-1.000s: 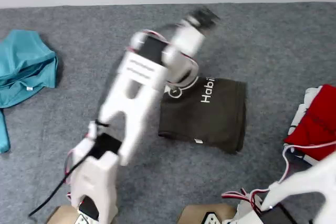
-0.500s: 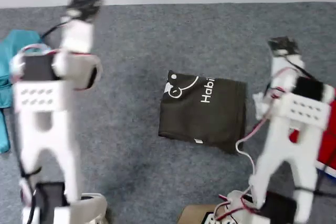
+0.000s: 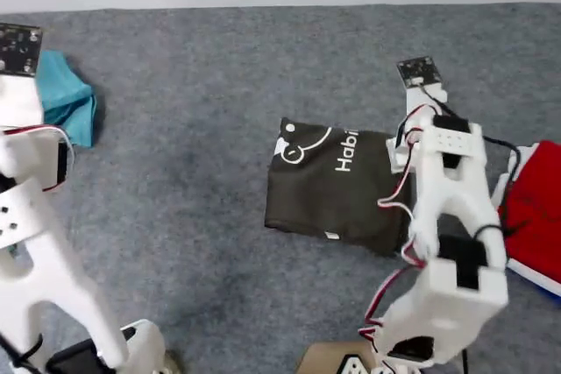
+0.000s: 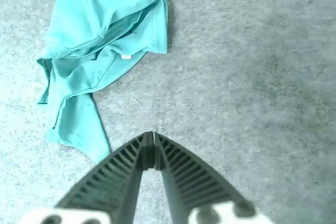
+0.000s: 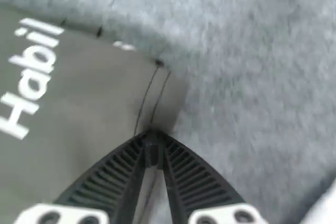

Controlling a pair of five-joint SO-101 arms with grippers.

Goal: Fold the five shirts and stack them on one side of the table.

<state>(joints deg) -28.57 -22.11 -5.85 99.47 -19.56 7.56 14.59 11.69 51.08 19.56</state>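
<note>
Your left wrist cam gives you the whole teal shirt (image 4: 100, 40), crumpled, with 1 loose end trailing toward the left gripper (image 4: 153, 137). That gripper is pinched together on nothing, over the mat (image 3: 193, 85). From up high the arm hides most of that shirt. I count 3 shirts: 1 teal far left, 1 dark (image 3: 337, 186) folded mid-table with its long side running across, and 1 red (image 3: 535, 208) at the right edge, maybe on top of others. The right gripper (image 5: 152, 136) is closed too, tips over the dark shirt's right edge, seemingly empty.

Left arm (image 3: 31, 208) swung from dark shirt (image 3: 333, 199) to teal shirt (image 3: 70, 102) — right arm (image 3: 451, 186) reached the dark shirt.
</note>
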